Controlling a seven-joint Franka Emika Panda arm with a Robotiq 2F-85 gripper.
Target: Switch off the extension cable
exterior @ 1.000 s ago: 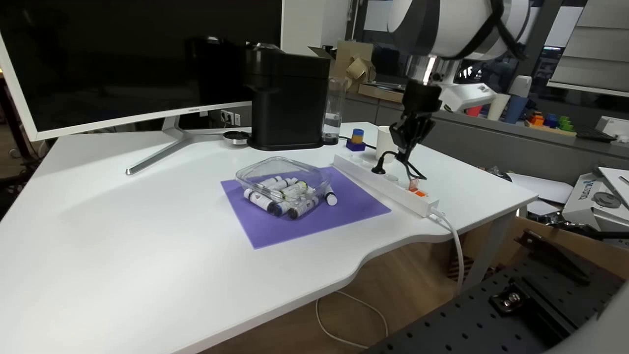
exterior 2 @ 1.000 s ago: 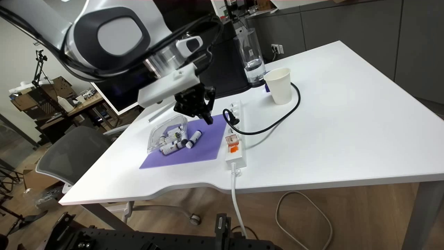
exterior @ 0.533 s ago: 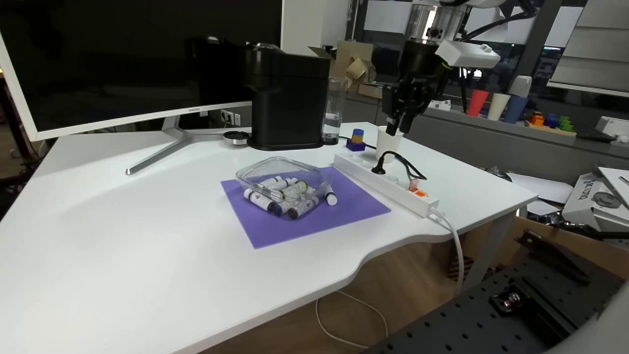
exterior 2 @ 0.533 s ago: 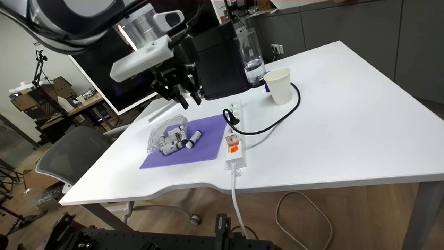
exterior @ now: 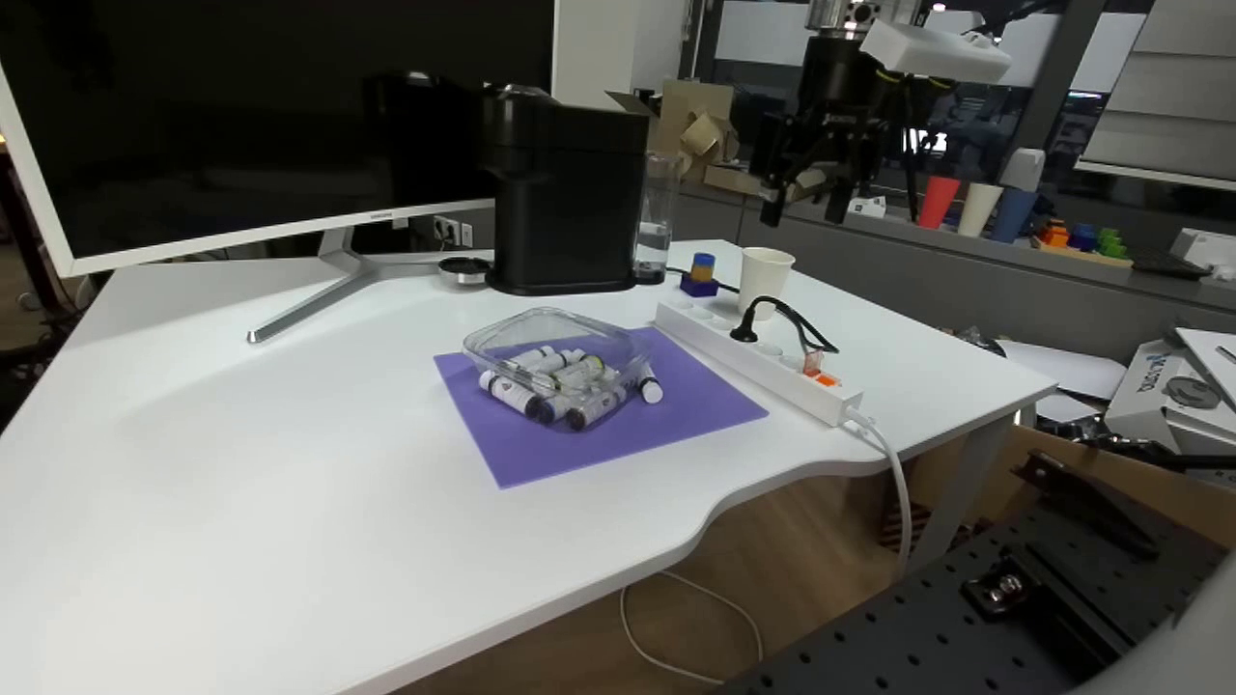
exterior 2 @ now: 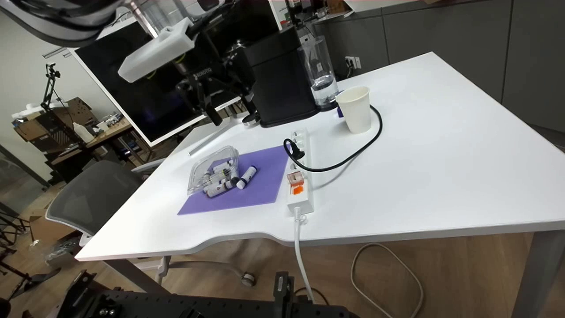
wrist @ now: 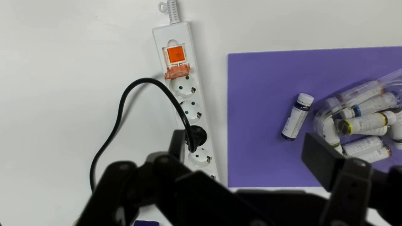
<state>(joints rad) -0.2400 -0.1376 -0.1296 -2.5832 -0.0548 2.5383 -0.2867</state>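
The extension cable (wrist: 172, 34) is a long white power strip lying along the purple mat, seen in all views. Its orange switch (wrist: 176, 54) sits near the cord end, with a clear orange flap (wrist: 177, 71) standing raised beside it. Which way the switch is set, I cannot tell. A black plug (wrist: 198, 135) occupies one socket, and a white cord (exterior 2: 298, 247) hangs off the table edge. My gripper (exterior: 804, 209) hovers high above the table, its jaws wide apart with nothing between them. In the wrist view its fingers (wrist: 322, 161) span the strip's socket end and the mat.
On the purple mat (exterior: 618, 449) rests a clear tub (exterior: 555, 333) of small bottles, one bottle (wrist: 295, 119) lying loose. A paper cup (exterior 2: 355, 110) stands beside the strip. The black machine (exterior: 570, 193), glass cylinder (exterior 2: 324, 88) and monitor (exterior: 241, 116) line the back.
My gripper has risen away from the table and the strip. Its jaws have gone from closed together to wide apart. The strip, switch, plug and bottles look unmoved.
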